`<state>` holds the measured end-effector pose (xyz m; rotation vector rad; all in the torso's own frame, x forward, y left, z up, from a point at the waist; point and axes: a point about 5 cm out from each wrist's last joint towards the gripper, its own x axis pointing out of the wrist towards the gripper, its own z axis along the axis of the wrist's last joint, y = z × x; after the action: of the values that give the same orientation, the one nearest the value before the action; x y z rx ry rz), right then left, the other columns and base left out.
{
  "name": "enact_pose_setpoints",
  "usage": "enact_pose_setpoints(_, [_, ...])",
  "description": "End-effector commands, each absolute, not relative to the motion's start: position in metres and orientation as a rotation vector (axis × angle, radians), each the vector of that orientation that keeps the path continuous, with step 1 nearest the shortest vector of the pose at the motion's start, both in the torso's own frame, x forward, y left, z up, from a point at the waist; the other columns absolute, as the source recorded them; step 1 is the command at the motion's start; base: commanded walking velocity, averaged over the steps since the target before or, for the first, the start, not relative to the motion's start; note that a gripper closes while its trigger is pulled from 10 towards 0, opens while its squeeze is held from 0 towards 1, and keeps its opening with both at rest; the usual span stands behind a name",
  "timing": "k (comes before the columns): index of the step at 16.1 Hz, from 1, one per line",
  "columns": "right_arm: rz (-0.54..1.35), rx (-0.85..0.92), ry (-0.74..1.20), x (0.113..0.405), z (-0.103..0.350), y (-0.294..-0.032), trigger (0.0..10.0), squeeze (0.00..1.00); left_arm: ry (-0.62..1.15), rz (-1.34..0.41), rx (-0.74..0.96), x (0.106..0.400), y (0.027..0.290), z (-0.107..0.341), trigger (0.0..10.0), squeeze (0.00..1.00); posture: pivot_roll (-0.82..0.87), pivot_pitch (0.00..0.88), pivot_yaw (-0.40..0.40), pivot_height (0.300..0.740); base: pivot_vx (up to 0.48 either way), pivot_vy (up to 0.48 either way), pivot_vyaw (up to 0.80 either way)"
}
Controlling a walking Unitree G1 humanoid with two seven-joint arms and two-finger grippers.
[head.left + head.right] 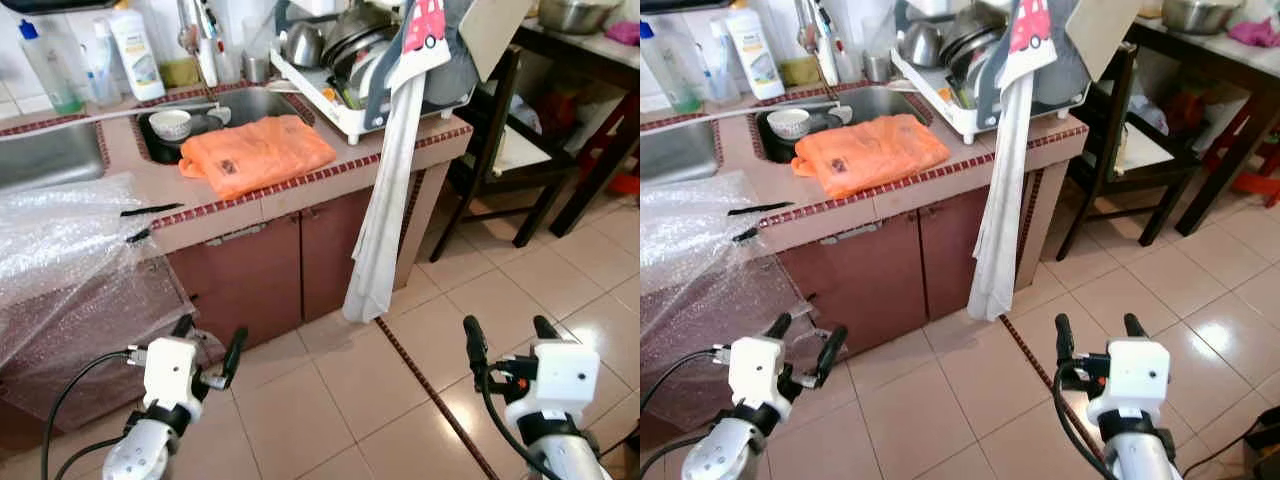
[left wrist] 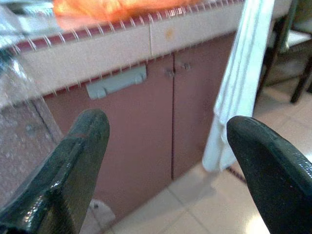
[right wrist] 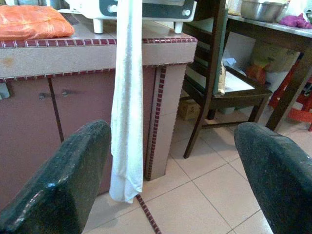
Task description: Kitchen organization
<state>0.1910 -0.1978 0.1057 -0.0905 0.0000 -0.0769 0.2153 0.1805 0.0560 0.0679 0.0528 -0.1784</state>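
Orange bag (image 1: 256, 152) lies on counter (image 1: 330, 178); left pincer (image 1: 208, 347) and right pincer (image 1: 510, 338) spread.

The desk (image 1: 300, 190) and tiled floor (image 1: 330, 400) are seen from head height, looking forward and down, by both eye views. The cabinet doors (image 2: 161, 112) are faced closely by the left wrist view. The hanging white towel (image 3: 126, 97) is shared by all four views.

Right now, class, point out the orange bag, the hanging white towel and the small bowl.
orange bag (image 1: 258, 152), left eye view, middle of its top.
white towel (image 1: 385, 210), left eye view, mid-length.
small bowl (image 1: 170, 123), left eye view, its rim.
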Motion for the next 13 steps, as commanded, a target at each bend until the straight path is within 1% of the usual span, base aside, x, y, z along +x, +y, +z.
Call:
enact_pose_setpoints(1, [-0.095, -0.089, -0.002, 0.188, 0.108, -0.198, 10.0, 1.00, 0.008, -0.162, 0.076, 0.215, 0.181, 0.064, 10.0, 1.00, -0.05, 0.052, 0.042, 0.740, 0.000, 0.000, 0.00])
enact_pose_setpoints(2, [-0.120, -0.098, -0.015, 0.187, 0.109, -0.200, 10.0, 1.00, -0.004, -0.164, 0.074, 0.215, 0.180, 0.065, 10.0, 1.00, -0.05, 0.053, 0.044, 0.740, 0.000, 0.000, 0.00])
enact_pose_setpoints(4, [-0.227, -0.133, -0.068, 0.188, 0.120, -0.208, 10.0, 1.00, -0.047, -0.143, 0.083, 0.215, 0.178, 0.072, 10.0, 1.00, -0.05, 0.053, 0.056, 0.740, 0.000, 0.000, 0.00])
enact_pose_setpoints(5, [-0.240, -0.141, -0.071, 0.188, 0.121, -0.209, 10.0, 1.00, -0.052, -0.129, 0.086, 0.216, 0.178, 0.073, 10.0, 1.00, -0.05, 0.053, 0.057, 0.740, 0.000, 0.000, 0.00])
enact_pose_setpoints(8, [-0.299, -0.162, -0.114, 0.195, 0.134, -0.216, 10.0, 1.00, -0.117, -0.125, 0.067, 0.232, 0.167, 0.088, 10.0, 1.00, -0.05, 0.048, 0.062, 0.740, 0.000, 0.000, 0.00])
enact_pose_setpoints(9, [-0.311, -0.181, -0.135, 0.199, 0.139, -0.216, 10.0, 1.00, -0.127, -0.099, 0.087, 0.253, 0.204, 0.106, 10.0, 1.00, -0.05, 0.043, 0.066, 0.740, 0.000, 0.000, 0.00])
enact_pose_setpoints(11, [-0.313, -0.183, -0.138, 0.201, 0.140, -0.216, 10.0, 1.00, -0.132, -0.072, 0.113, 0.260, 0.216, 0.115, 10.0, 1.00, -0.05, 0.042, 0.068, 0.740, 0.000, 0.000, 0.00])
enact_pose_setpoints(12, [-0.309, -0.172, -0.141, 0.202, 0.140, -0.215, 7.8, 0.00, -0.143, -0.086, 0.074, 0.262, 0.214, 0.117, 1.7, 0.49, -0.05, 0.036, 0.071, 0.740, 0.000, 0.000, 0.00])
enact_pose_setpoints(13, [-0.302, -0.165, -0.143, 0.202, 0.140, -0.214, 7.8, 0.00, -0.147, -0.089, 0.060, 0.262, 0.213, 0.118, 1.7, 0.49, -0.05, 0.036, 0.071, 0.740, 0.000, 0.000, 0.00])
